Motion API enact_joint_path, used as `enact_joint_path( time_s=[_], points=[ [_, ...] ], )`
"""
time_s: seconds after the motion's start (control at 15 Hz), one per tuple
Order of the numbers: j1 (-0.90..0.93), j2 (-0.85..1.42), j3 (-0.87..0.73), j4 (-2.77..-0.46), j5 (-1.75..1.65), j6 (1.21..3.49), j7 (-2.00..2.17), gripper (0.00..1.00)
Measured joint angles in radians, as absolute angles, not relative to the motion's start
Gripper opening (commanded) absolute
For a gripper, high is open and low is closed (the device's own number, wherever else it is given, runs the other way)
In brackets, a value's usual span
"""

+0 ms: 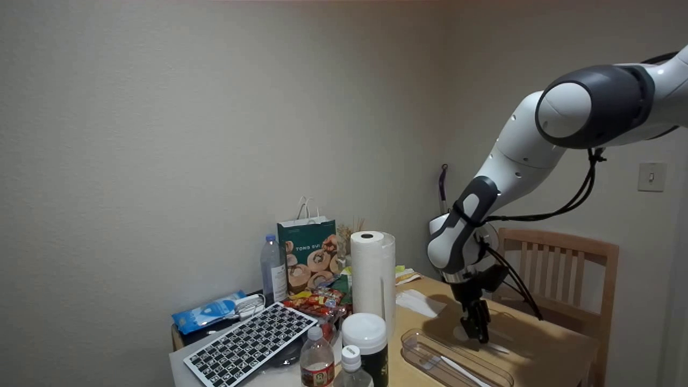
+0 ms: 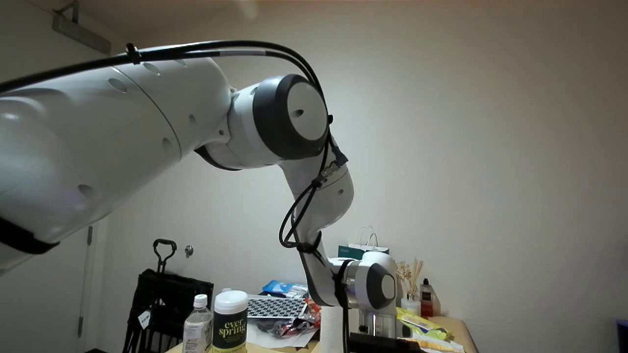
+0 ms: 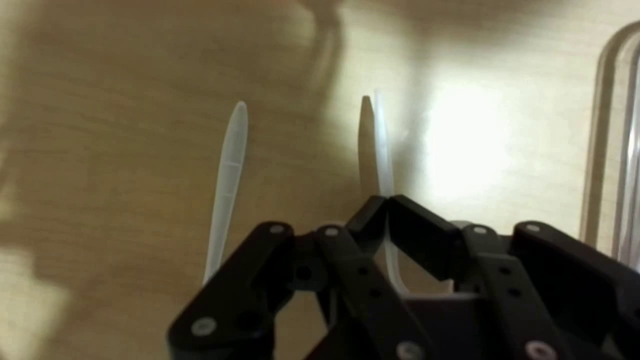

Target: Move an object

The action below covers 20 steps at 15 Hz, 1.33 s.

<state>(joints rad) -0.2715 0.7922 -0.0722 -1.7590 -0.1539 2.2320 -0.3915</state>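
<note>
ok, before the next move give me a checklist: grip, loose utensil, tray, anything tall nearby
1. Gripper shut on the white utensil: ok, it runs between the fingertips in the wrist view.
2. White utensil off the table: cannot tell, its shadow shows beside it but contact can't be judged.
3. Loose utensil outside the grip: ok, apart from the fingertips; one end hidden behind the gripper.
4. Tray unoccupied, if that's the drop spot: not ok, another utensil lies in it.
5. Paper towel roll apart from the gripper: ok, a gap shows in an exterior view.
</note>
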Motion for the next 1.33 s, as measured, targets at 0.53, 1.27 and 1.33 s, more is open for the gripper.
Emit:
enact_joint_path(
  time_s=[0.53,1.27,1.33],
  points=[
    [-0.191,0.650,-0.065,-1.773,-0.145,2.117,-0.273,0.06],
    [-0.139,0.602,-0.064,-1.770,-0.140,2.008,-0.202,0.06],
    [-0.137,0.601,-0.059,-1.771,-0.140,2.008,-0.202,0.06]
  ],
)
